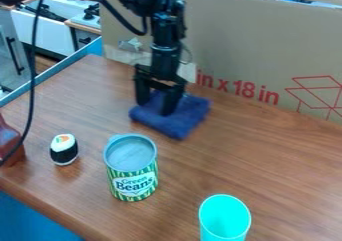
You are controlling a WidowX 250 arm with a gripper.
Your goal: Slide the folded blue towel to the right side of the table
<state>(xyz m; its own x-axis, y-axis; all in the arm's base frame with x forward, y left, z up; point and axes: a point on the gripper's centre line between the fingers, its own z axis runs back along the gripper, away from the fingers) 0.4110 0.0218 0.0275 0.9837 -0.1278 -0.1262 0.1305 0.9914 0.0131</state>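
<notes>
The black gripper (155,108) hangs straight down at the upper middle of the table, its two fingers apart and their tips at a folded dark blue cloth (180,121). The cloth lies flat on the wood, spreading to the right and front of the fingers. Whether any cloth is pinched between the tips is hard to tell. In front of the cloth stands an upright green-bean can (133,182) with a grey top. A sushi-like toy (64,149) in white and black is left of the can.
A turquoise cup (224,218) stands at the front edge of the view. At the far left is a brown-red bottle (9,144), with a black cable hanging beside it. A cardboard sheet (247,50) walls off the table's back.
</notes>
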